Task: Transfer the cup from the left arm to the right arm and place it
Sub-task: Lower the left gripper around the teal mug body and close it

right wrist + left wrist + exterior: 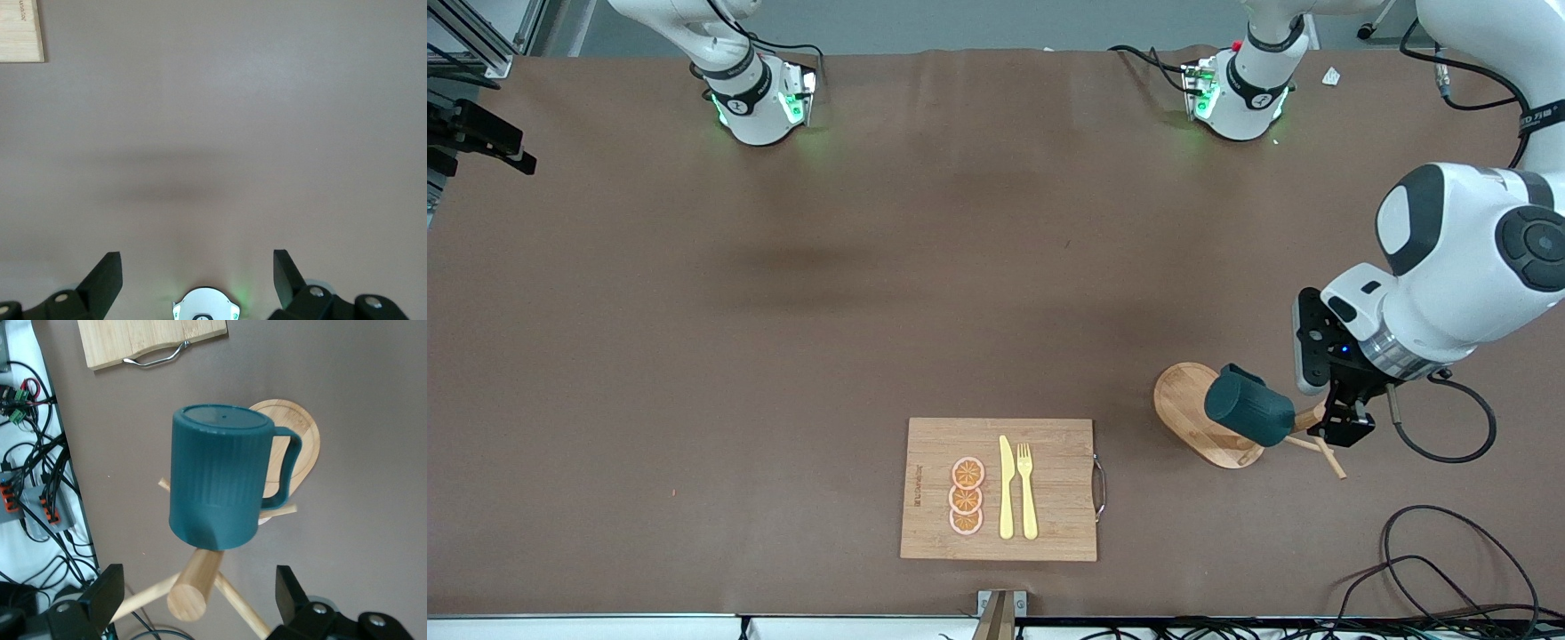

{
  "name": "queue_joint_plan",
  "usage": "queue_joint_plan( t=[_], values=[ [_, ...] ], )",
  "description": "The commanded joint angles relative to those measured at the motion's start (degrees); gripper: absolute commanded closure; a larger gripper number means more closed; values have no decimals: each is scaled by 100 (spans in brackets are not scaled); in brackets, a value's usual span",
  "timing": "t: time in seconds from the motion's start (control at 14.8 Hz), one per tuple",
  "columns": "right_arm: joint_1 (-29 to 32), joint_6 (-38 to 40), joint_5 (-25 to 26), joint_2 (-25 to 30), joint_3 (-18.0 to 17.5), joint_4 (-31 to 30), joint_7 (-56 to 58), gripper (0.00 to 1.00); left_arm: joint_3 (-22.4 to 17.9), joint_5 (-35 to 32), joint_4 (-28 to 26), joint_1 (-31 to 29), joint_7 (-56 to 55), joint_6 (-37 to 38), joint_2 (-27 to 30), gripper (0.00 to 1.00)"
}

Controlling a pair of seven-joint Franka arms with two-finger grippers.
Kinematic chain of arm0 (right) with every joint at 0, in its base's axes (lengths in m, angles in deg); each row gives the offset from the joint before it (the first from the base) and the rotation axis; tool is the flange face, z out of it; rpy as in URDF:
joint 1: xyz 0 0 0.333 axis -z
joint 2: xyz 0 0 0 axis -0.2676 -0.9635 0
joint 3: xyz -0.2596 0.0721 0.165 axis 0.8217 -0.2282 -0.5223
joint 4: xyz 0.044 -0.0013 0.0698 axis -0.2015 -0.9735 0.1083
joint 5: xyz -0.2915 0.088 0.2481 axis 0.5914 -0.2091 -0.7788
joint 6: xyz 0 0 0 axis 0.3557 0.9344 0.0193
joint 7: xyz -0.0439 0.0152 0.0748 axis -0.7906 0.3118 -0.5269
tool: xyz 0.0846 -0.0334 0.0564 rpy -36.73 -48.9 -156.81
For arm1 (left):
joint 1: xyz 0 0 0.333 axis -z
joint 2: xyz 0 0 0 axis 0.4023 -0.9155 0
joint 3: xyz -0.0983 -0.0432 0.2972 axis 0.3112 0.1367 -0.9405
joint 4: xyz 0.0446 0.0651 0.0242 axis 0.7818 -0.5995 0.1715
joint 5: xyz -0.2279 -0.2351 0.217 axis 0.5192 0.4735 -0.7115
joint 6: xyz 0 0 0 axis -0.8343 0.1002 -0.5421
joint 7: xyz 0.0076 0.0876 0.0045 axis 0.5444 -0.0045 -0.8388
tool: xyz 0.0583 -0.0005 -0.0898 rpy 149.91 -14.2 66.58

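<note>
1. We see the cup (1249, 410) hanging upside down on a peg of the wooden rack (1199, 425), toward the left arm's end of the table.
2. In the left wrist view the cup (220, 480) shows its flat bottom toward the camera, its ribbed wall running down to the peg, and its handle on the side toward the rack's oval base (303, 433).
3. We find the left gripper (1343, 428) up beside the rack's top, on the side away from the cup.
4. Its fingers (107, 593) stand wide apart in the left wrist view, one on each side of the rack's thick post (193, 587). They touch nothing and hold nothing.
5. We see the right gripper in the right wrist view (197, 273), over bare table (267, 100) with one corner of the board (20, 30) showing. Its fingers are spread wide and empty; this arm waits.
6. The cutting board (1000, 489) lies near the front camera's edge, about midway along the table, well apart from the rack.
7. On the board we see three orange slices (967, 496) in a row, with a yellow knife (1006, 489) and fork (1027, 489) just beside them.
</note>
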Motion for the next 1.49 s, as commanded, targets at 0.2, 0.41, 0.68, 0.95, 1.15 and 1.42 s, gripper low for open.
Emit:
queue_joint_plan(
  t=[0.2, 0.41, 0.68, 0.95, 1.15, 1.42],
  values=[
    [105, 12, -40, 99, -53, -94, 160, 0, 186, -38, 50, -43, 211, -253, -229, 0],
    [105, 12, -40, 99, -53, -94, 160, 0, 186, 76, 41, -78, 229, -393, -405, 0],
    [105, 12, -40, 99, -45, -94, 160, 0, 186, 190, 23, -96, 299, -543, -572, 0],
    [114, 12, -40, 99, -45, -94, 160, 0, 195, 296, 14, -96, 299, -543, -634, 0],
    [114, 12, -40, 99, -45, -94, 160, 0, 195, 375, 6, -114, 299, -543, -704, 0],
    [114, 12, -40, 99, -45, -94, 160, 0, 195, 542, -3, -122, 308, -543, -809, 0]
  ],
)
